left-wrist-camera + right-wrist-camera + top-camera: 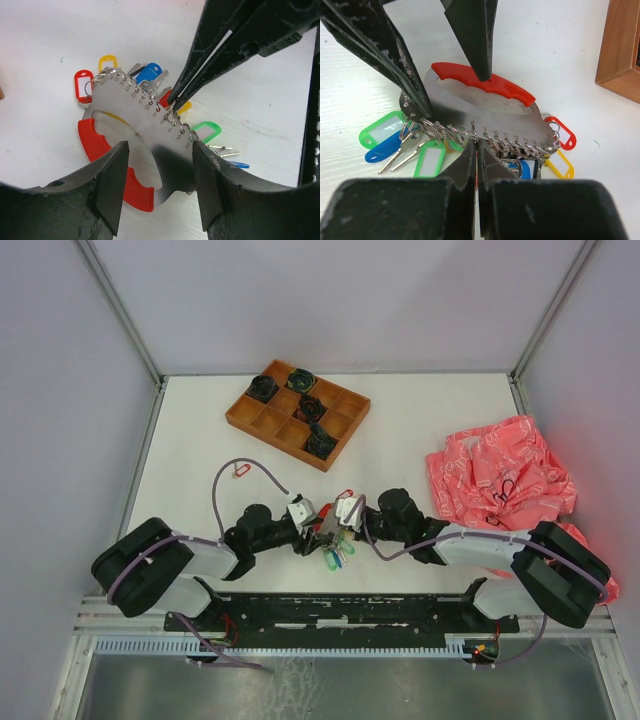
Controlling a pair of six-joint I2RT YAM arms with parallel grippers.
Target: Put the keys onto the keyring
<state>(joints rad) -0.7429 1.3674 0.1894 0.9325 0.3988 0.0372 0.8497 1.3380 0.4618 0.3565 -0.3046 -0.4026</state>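
The keyring (324, 527) lies at the table's near middle: a red crescent handle (92, 145) on a grey numbered metal plate (520, 122). Several keys hang from its small rings, with red (82, 86), yellow (106, 61), blue (148, 72) and green (207, 131) tags. My left gripper (160, 170) straddles one end of the keyring, one finger on the red handle (482, 70) and the other at the plate's corner (417, 100). My right gripper (477, 145) is shut on a small key ring at the plate's edge, with a reddish tag behind its tips (173, 102).
A wooden compartment tray (245, 415) with dark coiled bundles (263, 388) stands at the back. Its corner shows in the right wrist view (620, 50). A crumpled pink bag (500, 475) lies at the right. Grey walls enclose the table.
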